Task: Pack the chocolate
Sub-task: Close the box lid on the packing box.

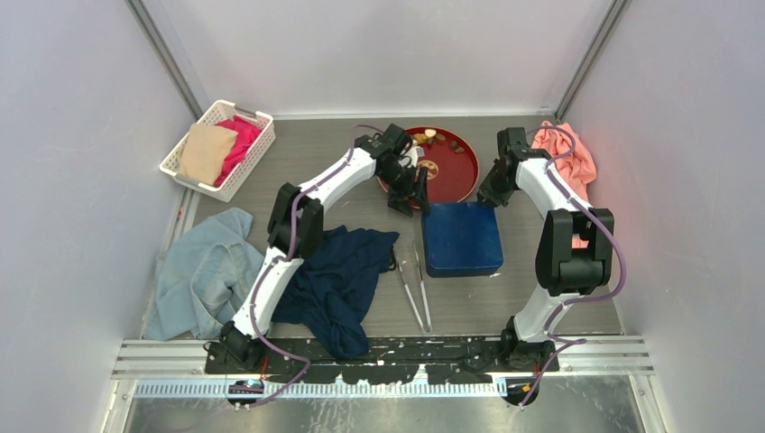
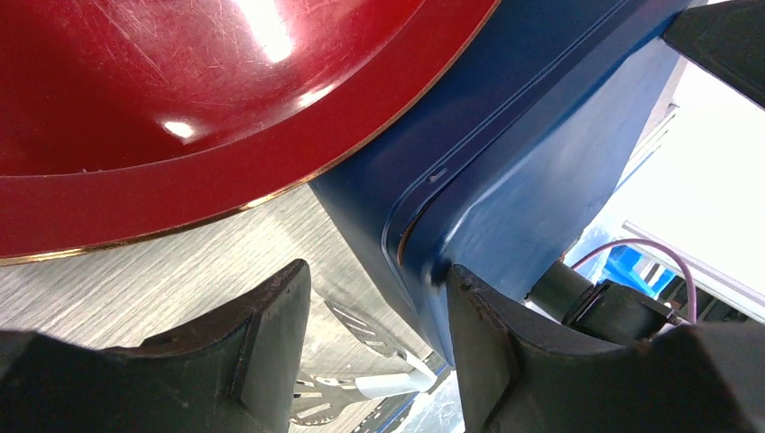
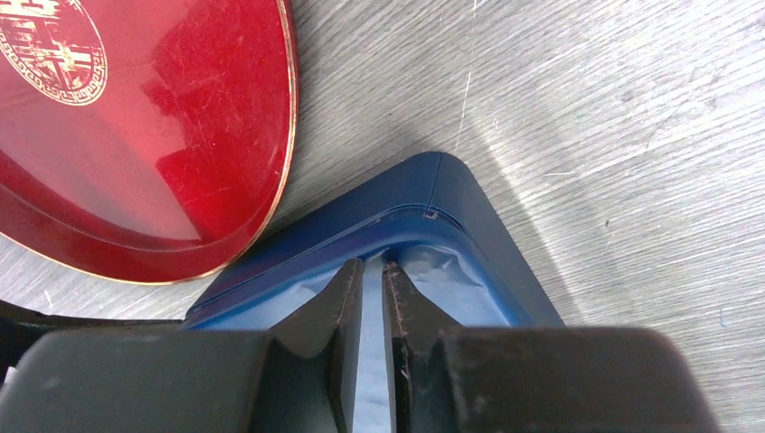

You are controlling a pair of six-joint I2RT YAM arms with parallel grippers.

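At box (image 3: 469,203) corner, right gripper (image 3: 372,265) (near-closed)

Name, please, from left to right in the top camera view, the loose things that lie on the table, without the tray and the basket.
light blue cloth → dark navy cloth → metal tongs → navy box → pink cloth

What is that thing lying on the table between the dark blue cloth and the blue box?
A pair of metal tongs lies there on the table, with the dark blue cloth to its left and the blue box to its right. The top view shows this.
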